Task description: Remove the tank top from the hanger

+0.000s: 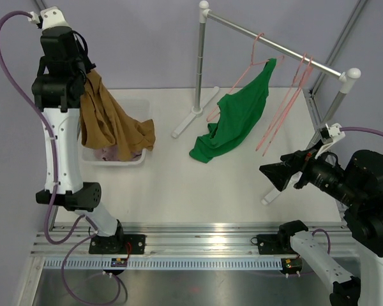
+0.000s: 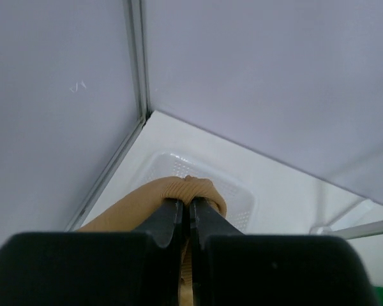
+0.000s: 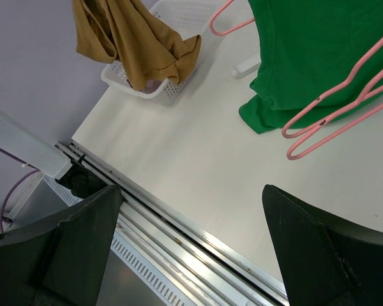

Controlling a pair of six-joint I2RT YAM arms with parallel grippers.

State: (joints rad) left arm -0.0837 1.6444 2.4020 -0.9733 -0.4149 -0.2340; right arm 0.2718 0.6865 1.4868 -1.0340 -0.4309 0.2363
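i see the green tank top [image 1: 237, 121] draped from one pink hanger [image 1: 251, 64], its lower end bunched on the counter [image 1: 179, 185].

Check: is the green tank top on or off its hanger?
On, partly. The top of the green tank top hangs from a pink hanger on the rail; its lower end slumps onto the table.

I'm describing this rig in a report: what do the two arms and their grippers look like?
The left arm and right arm have white links and black joints on black bases. A purple cable runs to each. The left gripper and right gripper have broad, matte black fingers.
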